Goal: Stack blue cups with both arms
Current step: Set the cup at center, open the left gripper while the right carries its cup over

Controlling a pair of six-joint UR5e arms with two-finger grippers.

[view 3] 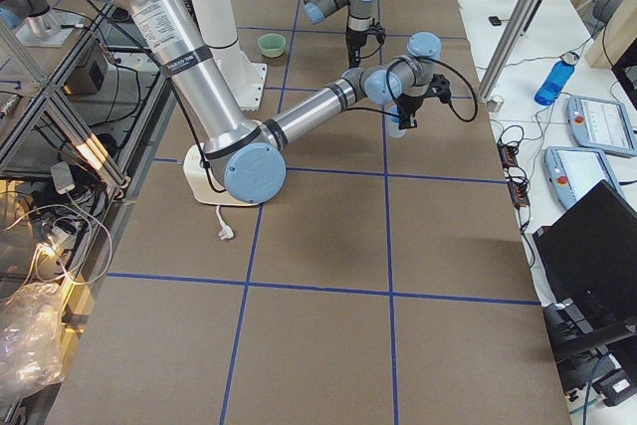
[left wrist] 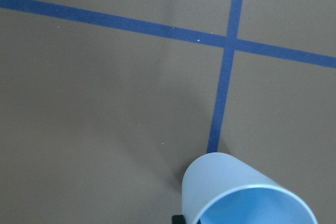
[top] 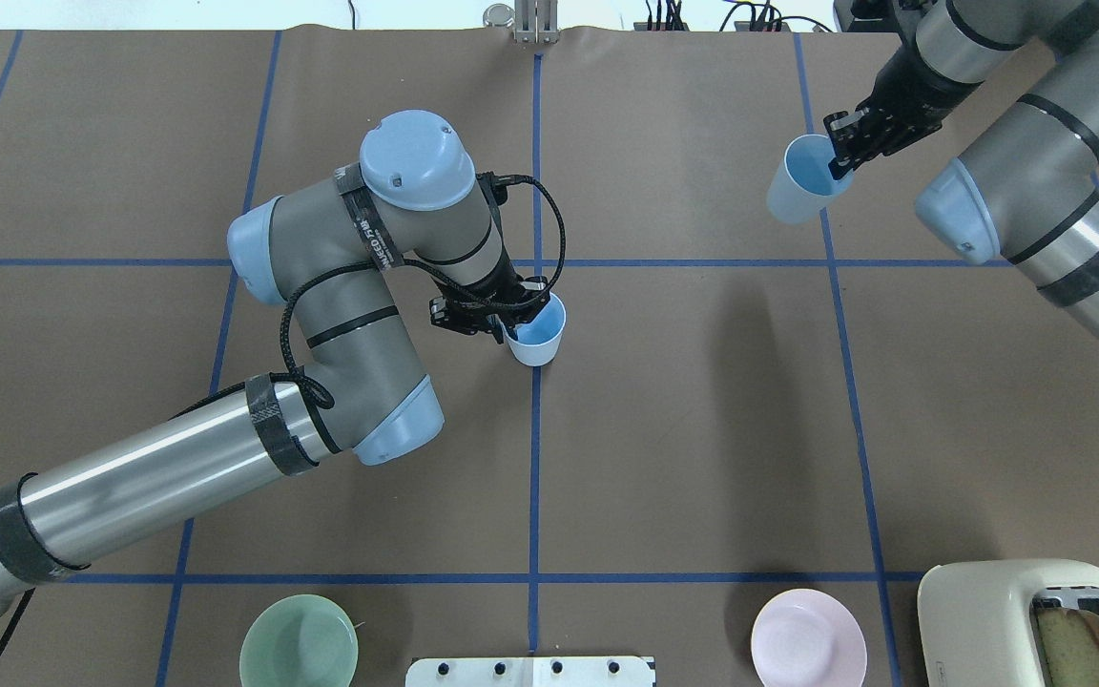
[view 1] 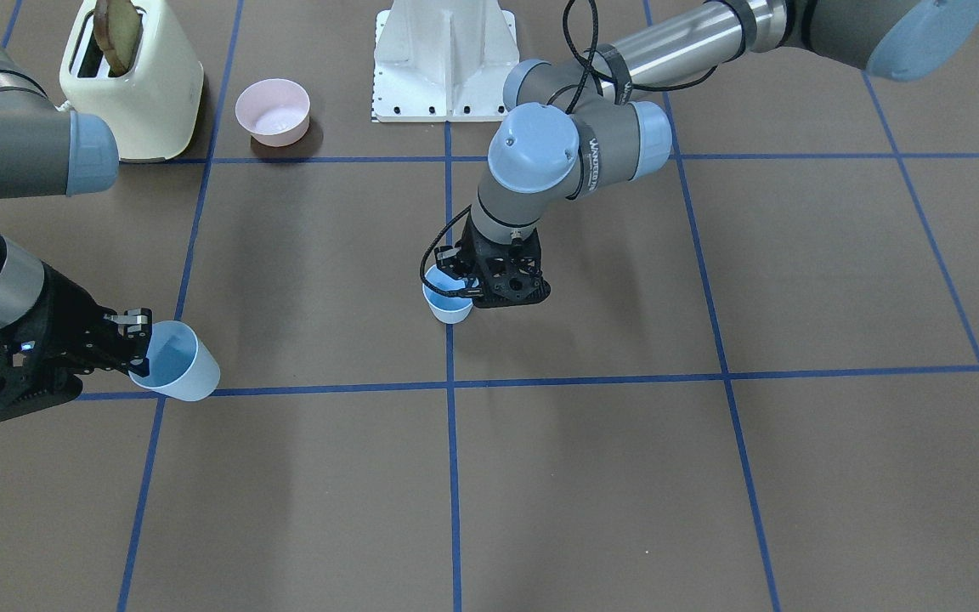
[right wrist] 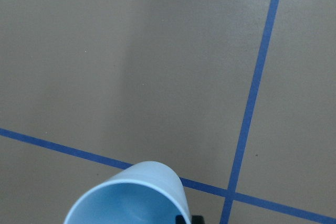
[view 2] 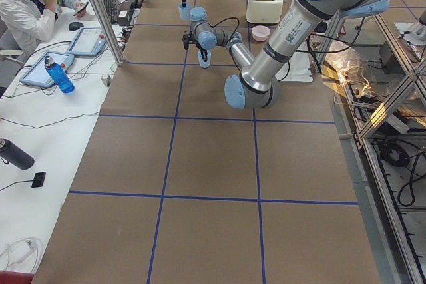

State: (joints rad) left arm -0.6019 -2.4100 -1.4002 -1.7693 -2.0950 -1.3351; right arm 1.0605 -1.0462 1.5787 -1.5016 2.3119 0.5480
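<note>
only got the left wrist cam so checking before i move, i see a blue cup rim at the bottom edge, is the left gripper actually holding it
observer: Yes. The left gripper is shut on the rim of the blue cup, mouth up, on the table's centre tape line.
operator: where's the other cup
observer: The right gripper grips the second blue cup by its rim, off to the robot's right and farther from the base.
operator: anything else around
observer: A green bowl, a pink bowl and a toaster sit near the base.
</note>
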